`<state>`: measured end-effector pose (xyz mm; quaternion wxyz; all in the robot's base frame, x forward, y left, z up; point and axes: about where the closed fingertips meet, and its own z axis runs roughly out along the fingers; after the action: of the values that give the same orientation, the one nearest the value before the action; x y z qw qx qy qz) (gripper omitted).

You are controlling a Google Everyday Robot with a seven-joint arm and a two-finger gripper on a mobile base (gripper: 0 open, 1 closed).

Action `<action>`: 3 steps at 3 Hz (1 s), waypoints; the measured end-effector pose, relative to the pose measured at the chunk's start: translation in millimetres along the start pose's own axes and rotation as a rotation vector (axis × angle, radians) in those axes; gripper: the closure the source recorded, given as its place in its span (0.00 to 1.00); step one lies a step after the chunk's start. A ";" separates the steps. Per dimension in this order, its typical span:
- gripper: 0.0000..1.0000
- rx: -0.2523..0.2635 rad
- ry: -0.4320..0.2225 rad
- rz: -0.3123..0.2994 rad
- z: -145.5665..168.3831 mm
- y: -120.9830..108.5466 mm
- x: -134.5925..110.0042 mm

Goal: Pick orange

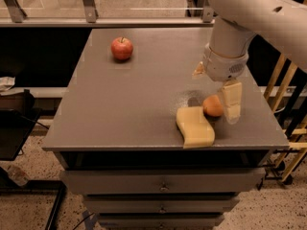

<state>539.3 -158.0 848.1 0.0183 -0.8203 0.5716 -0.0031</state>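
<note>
The pincer (230,103) hangs over the right part of the desk (144,104), near the front edge. Its pale lower end is down at the right side of the orange (211,106), touching it or just beside it. The pincer is open. The one orange sits toward the front right corner, right against the one pale yellow sponge (194,127), which lies along the front edge. One red apple (122,48) stands well apart, near the back left corner. Three drawers (163,186) below the desk top are shut.
</note>
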 end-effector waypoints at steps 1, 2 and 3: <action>0.00 -0.013 0.002 -0.003 4.8 -0.1 7.1; 0.18 -0.020 -0.002 0.000 7.8 2.4 12.3; 0.41 -0.020 -0.001 -0.001 7.0 3.9 13.7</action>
<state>540.5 -172.1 840.8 0.0103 -0.8207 0.5712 0.0031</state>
